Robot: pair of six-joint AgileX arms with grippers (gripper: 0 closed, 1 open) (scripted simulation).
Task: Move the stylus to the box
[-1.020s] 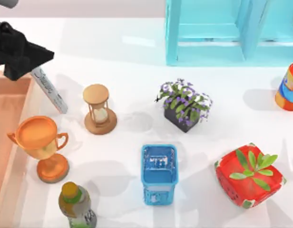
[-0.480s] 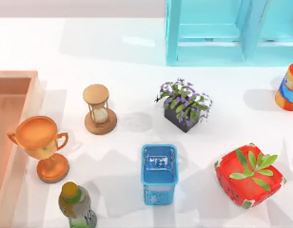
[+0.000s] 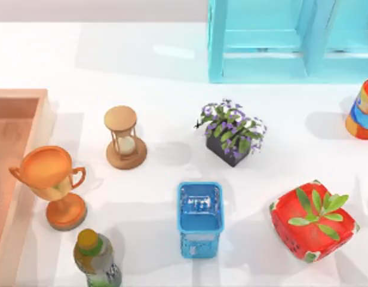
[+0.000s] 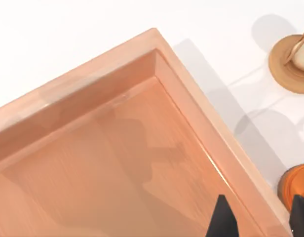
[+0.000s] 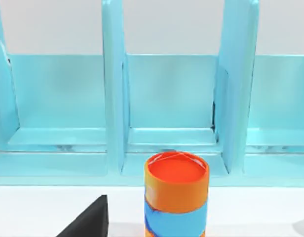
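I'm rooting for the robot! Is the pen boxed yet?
Probably close. The left claw hangs open and empty over the box, so letting go looks done. The bit of box floor in sight is bare, so I can't tell where the pen landed. The right claw is parked by the orange can.

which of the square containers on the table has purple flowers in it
The dark planter near the table's middle; its purple flowers set it apart from the blue mesh basket and leaf-topped red cube.
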